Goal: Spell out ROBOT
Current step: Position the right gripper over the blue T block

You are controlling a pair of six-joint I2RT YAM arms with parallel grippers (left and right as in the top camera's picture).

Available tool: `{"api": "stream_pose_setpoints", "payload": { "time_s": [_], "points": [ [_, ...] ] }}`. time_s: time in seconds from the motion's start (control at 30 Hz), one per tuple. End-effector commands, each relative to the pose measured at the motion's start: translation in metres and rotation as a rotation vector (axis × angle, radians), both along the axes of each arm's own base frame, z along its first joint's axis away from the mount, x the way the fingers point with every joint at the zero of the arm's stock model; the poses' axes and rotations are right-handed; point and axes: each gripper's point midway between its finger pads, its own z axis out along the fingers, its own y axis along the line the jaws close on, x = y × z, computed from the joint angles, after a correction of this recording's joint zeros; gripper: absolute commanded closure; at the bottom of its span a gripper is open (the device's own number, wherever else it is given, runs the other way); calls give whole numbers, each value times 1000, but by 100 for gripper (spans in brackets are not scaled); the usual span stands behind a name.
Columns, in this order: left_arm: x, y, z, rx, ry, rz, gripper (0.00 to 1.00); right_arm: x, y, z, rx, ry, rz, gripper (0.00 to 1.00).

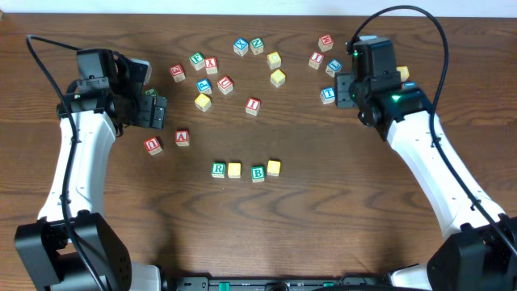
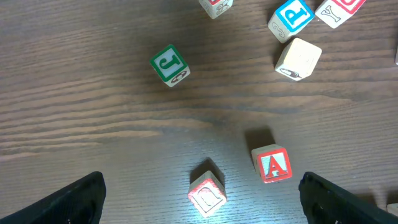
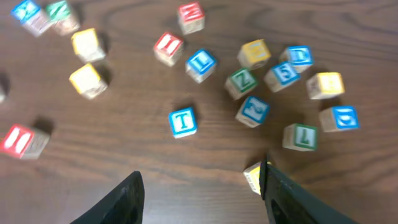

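target: T cube (image 3: 183, 122), blue border, standing alone left of centre in the right wrist frame. In the overhead it's at upper right.
row so far: R cube (image 1: 218, 170), first yellow cube (image 1: 234, 170), B cube (image 1: 258, 173), second yellow cube (image 1: 274, 167), lower centre of the table (image 1: 266, 234). I read that as R-O-B-O, with only the T left.
open slot: just right of the second yellow cube, as I judge it.
nearer arm: right, clearly. The T cube is just beside its head in the overhead, and the left arm is well apart on the far side.
right gripper (image 3: 200, 177): jaws apart, nothing between them.
key relation: T cube lies ahead of the right jaws, up-frame and a touch left of their centre line, not yet between them.
long axis: none, it's a cube. Its faces sit near square to the closing line, so I'd expect little or no wrist turn.
move I'd call for: go forward, nudge left, drop, close.
clearance: bare table on both sides of the T cube. The nearest blue cube (image 3: 252, 110) is off to its right.
watch: small yellowish cube (image 3: 254, 176) against the inner edge of the finger at frame right. I can't tell if it's touching.
left gripper (image 1: 160, 111): jaws wide apart, empty, over the A cube (image 2: 272, 165) and U cube (image 2: 207, 194). Neither is needed.
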Motion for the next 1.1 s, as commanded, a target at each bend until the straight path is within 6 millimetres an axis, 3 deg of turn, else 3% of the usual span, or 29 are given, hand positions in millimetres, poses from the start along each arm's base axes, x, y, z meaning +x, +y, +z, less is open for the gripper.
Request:
{"api": "stream_pose_setpoints", "payload": {
  "time_s": [0.0, 0.23, 0.37, 0.83, 1.07],
  "points": [
    [5, -2, 4, -6, -9, -12, 2, 1, 20, -15, -2, 46, 149, 46],
    [5, -2, 4, -6, -9, -12, 2, 7, 37, -73, -6, 160, 218, 51],
    [5, -2, 4, -6, -9, -12, 2, 14, 44, -92, 15, 174, 235, 51],
    [5, -2, 4, -6, -9, -12, 2, 38, 38, -89, -20, 83, 278, 36],
    [5, -2, 4, -6, -9, -12, 3, 48, 28, -101, -17, 81, 249, 32]
  ]
}}
